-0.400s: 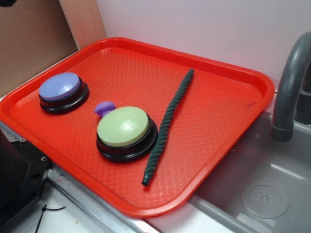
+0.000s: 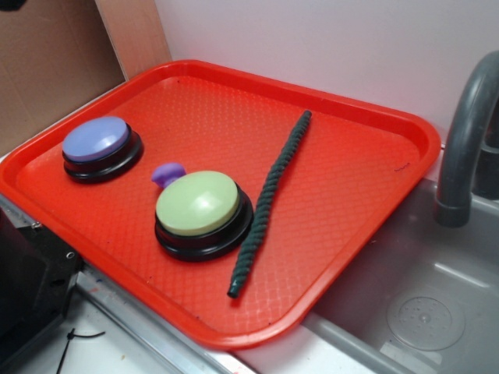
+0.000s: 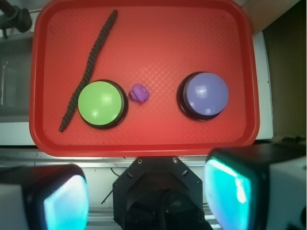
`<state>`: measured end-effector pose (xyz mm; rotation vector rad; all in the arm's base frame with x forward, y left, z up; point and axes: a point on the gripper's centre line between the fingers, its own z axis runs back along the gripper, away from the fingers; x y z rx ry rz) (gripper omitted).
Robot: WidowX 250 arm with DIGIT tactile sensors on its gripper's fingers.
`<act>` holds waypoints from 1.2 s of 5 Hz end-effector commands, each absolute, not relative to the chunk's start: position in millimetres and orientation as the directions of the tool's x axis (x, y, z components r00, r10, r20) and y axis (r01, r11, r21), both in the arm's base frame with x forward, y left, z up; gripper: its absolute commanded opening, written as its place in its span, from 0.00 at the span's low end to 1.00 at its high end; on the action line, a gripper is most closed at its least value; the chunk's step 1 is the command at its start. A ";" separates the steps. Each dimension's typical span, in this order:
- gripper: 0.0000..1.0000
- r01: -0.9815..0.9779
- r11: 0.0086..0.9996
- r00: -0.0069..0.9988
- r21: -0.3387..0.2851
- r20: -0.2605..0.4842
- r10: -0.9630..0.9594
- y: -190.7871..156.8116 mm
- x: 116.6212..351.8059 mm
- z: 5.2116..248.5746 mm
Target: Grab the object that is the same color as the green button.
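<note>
Gripper [image 3: 144, 196] high above the near edge of the tray [image 3: 144, 143], looking straight down. Fingers [image 3: 230, 191] stand wide apart at the bottom corners of the wrist view, nothing between them. Not visible in the exterior view.

On the tray, nearest the arm in the wrist view: green button [image 3: 100, 104], pale yellow-green dome on black base. Rope [image 3: 88, 69], dark green, twisted, lies just beside it; lower part runs along the button's base, touching or nearly so, cannot tell which. From there it runs diagonally away toward the far edge of the tray.

Small purple knob [image 3: 139, 92] sits on the other side of the green button, just beside it. Purple button [image 3: 204, 95] well apart, further along the tray.

Step, as judged: approach not yet begun; nothing grasped. The rope is the colour match, darker than the button but the only other green thing.

Next move calls for: travel out over the tray and descend on the rope's far half, where it lies clear of the button. Jaws should be turned to close across the strand, not along it. A low, thin target, so the fingers need to reach nearly to the tray surface.
</note>
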<state>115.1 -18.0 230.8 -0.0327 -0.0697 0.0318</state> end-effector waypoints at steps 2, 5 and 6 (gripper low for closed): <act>1.00 -0.128 0.987 0.980 -0.097 0.140 0.141 -52.4 181.7 183.4; 1.00 -0.312 0.947 0.941 -0.080 0.111 0.320 -101.3 257.7 81.0; 1.00 -0.315 0.948 0.941 -0.046 0.117 0.318 -105.8 267.2 61.9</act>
